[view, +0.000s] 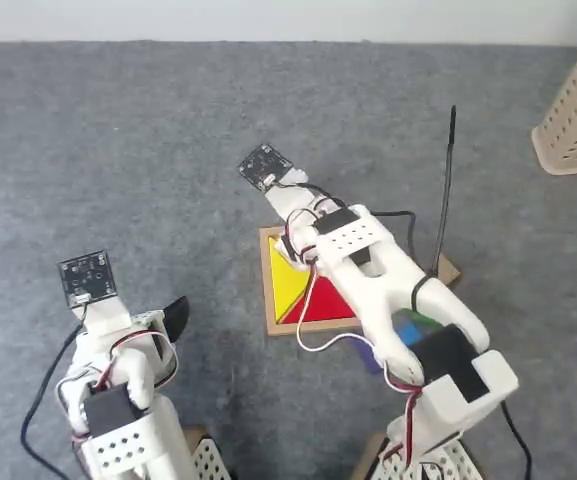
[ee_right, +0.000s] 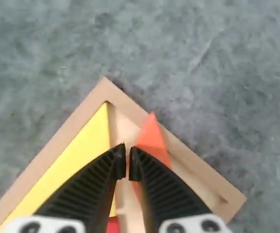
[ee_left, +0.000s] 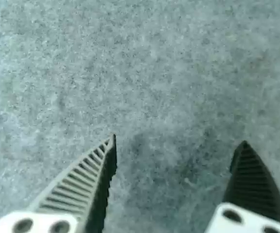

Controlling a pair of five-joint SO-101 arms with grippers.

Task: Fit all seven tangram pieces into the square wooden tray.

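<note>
Right fingers (ee_right: 96,184) are pinched shut over a corner of the wooden tray (ee_right: 57,143), orange piece (ee_right: 152,138) just beside them at the rim, yellow piece (ee_right: 81,155) lying inside, left fingers (ee_left: 81,189) wide open over the bench (ee_left: 140,58).

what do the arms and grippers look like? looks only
Left arm and right arm: white printed shells, black servos, looped red, white and black wires, a square black circuit board on each wrist. Left gripper: one white ribbed finger, one black. Right gripper: both ribbed fingers look black, white bases.
</note>
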